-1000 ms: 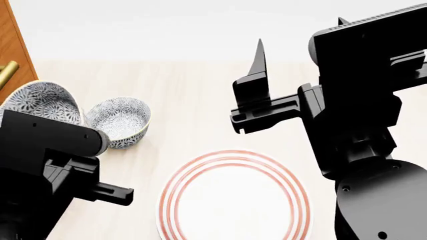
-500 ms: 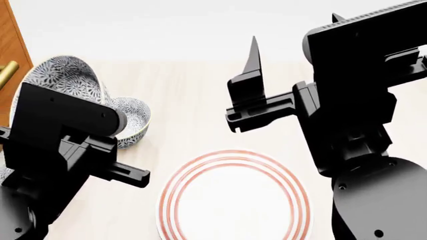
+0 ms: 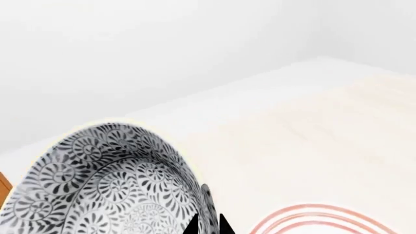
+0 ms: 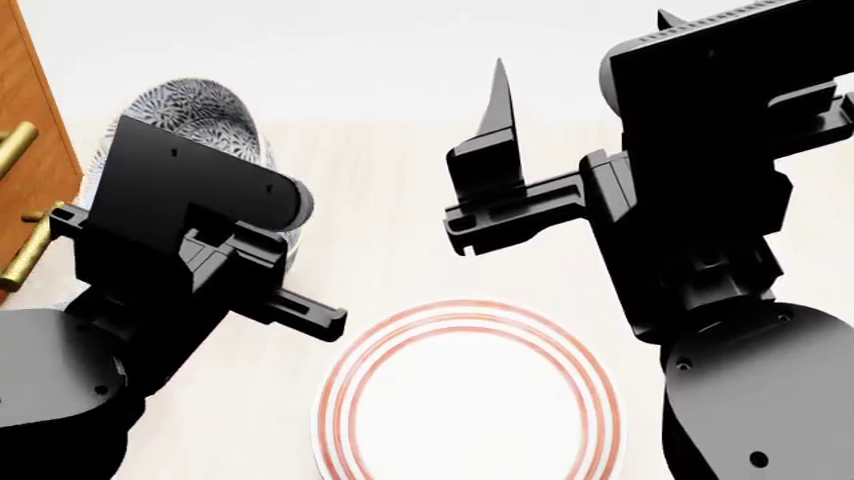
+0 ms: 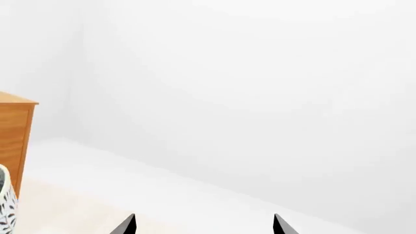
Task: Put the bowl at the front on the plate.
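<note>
A white bowl (image 4: 200, 112) with a dense grey-blue floral pattern hangs tilted above the light wooden table (image 4: 387, 200), at the left of the head view. My left gripper (image 3: 208, 223) is shut on the bowl's rim, one finger inside and one outside; the bowl (image 3: 110, 185) fills the near part of the left wrist view. The white plate (image 4: 467, 400) with thin red rings lies on the table to the right of the bowl and lower, its rim (image 3: 312, 219) also showing beside the fingers. My right gripper (image 5: 204, 223) stands open and empty, held above the table beyond the plate.
A brown wooden cabinet (image 4: 27, 120) with brass handles (image 4: 27, 255) stands at the left edge, close to my left arm. A white wall (image 4: 400, 50) closes the table's far side. A sliver of patterned bowl (image 5: 5, 207) shows beside the cabinet (image 5: 13, 141).
My left arm has risen and swung up and to the right with the bowl, covering the second bowl seen on the table before. The right arm shifted only slightly.
</note>
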